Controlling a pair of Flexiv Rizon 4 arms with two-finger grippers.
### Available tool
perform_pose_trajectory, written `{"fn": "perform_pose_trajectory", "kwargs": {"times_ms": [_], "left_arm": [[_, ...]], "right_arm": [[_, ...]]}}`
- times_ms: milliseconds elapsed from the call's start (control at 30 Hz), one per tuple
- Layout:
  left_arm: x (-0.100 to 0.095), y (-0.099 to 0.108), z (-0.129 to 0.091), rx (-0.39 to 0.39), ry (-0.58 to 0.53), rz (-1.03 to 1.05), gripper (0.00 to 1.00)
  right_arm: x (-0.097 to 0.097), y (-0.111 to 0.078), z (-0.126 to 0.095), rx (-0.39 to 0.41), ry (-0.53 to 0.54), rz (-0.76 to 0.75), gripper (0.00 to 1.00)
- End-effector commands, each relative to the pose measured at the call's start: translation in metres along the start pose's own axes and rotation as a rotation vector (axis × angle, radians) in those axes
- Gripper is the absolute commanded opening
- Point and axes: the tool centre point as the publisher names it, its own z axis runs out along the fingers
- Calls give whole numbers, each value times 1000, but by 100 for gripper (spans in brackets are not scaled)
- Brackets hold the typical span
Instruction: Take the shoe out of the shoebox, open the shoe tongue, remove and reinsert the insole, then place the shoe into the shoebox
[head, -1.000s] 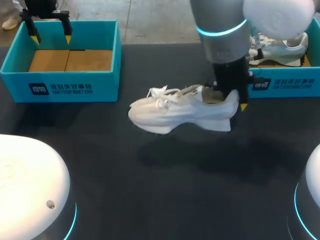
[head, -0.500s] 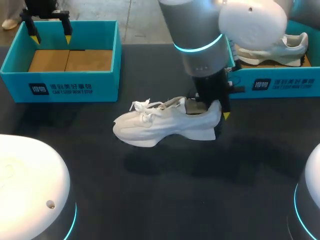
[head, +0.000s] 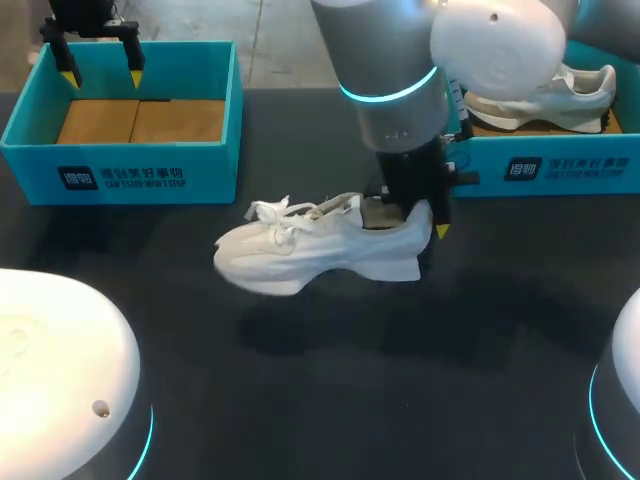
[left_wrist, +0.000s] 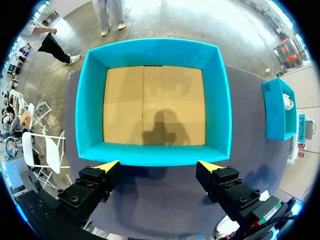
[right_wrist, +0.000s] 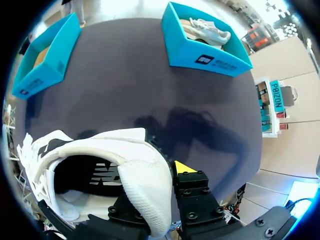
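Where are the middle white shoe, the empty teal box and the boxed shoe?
middle white shoe (head: 300, 255), head view, toe side
empty teal box (head: 140, 176), head view, front wall
boxed shoe (head: 580, 100), head view, its side

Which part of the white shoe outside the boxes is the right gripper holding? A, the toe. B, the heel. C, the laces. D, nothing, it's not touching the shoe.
B: the right gripper is shut on the white shoe at its heel, with one finger inside the opening and the other, yellow-tipped, outside the heel wall.
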Motion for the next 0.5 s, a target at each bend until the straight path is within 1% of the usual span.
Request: {"fn": "perform_pose_trajectory", "kwargs": {"times_ms": [33,100,200,333,500], "left_arm": [[0,0,0,-1,-1,0,100],[0,0,0,-1,-1,0,100],[0,0,0,-1,-1,0,100],[0,0,0,-1,-1,0,100],[0,0,0,-1,-1,0,100]], "right_arm": [[32,8,13,7,4,-17,0],[43,9,17,-2,16,-22,0],[58,9,25,-13,-3,-29,0],[67,10,42,-10,9,-34,0],[77,10,63,21,39,-15,0]]}}
